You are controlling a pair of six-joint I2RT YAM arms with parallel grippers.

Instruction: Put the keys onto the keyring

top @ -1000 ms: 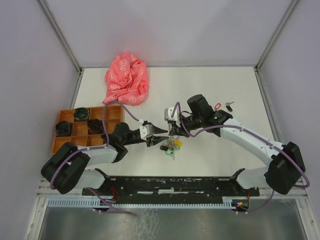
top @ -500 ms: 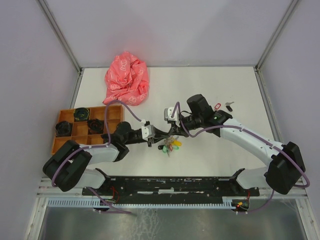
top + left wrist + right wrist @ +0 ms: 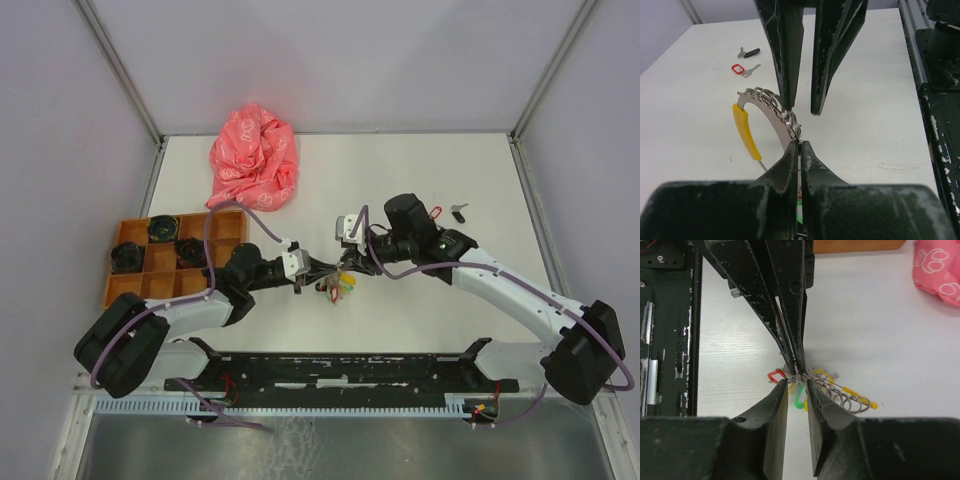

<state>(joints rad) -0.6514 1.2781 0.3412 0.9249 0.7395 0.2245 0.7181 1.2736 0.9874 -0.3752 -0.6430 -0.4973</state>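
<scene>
The keyring [image 3: 343,284], a curved metal bar with a yellow sleeve and several small rings [image 3: 771,106], hangs at the table's middle between both grippers. My left gripper [image 3: 322,273] [image 3: 800,144] is shut on one of its rings. My right gripper [image 3: 346,264] [image 3: 796,383] faces it from the other side, jaws slightly open astride the same spot of the keyring [image 3: 840,392], gripping nothing. Coloured tags hang under the bunch. The red-headed key [image 3: 434,211] [image 3: 738,68] and the black-headed key [image 3: 459,210] [image 3: 750,52] lie loose on the table behind the right arm.
A crumpled pink bag [image 3: 254,158] lies at the back left. An orange compartment tray [image 3: 226,216] with black parts stands at the left edge. A black rail [image 3: 340,370] runs along the near edge.
My left gripper has closed on the keyring. The right gripper, shut a second ago, has opened a little, and its arm has shifted slightly right.
</scene>
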